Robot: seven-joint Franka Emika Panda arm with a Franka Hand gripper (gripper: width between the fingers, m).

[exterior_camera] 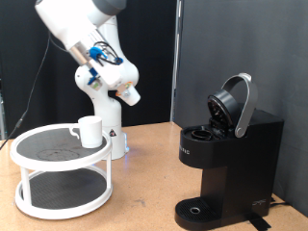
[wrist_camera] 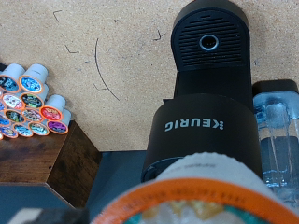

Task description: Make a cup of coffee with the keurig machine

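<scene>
The keurig machine stands at the exterior view's right, with its rounded lid hinged up and open. It also fills the middle of the wrist view, where its round drip tray shows. The white cup sits on the top tier of a white round stand at the left. My gripper hangs in the air between the stand and the machine, above both. In the wrist view it is shut on an orange-rimmed coffee pod, close to the camera.
Several colourful coffee pods lie on a wooden box beside the machine. The machine's clear water tank shows at its side. A black curtain hangs behind the table.
</scene>
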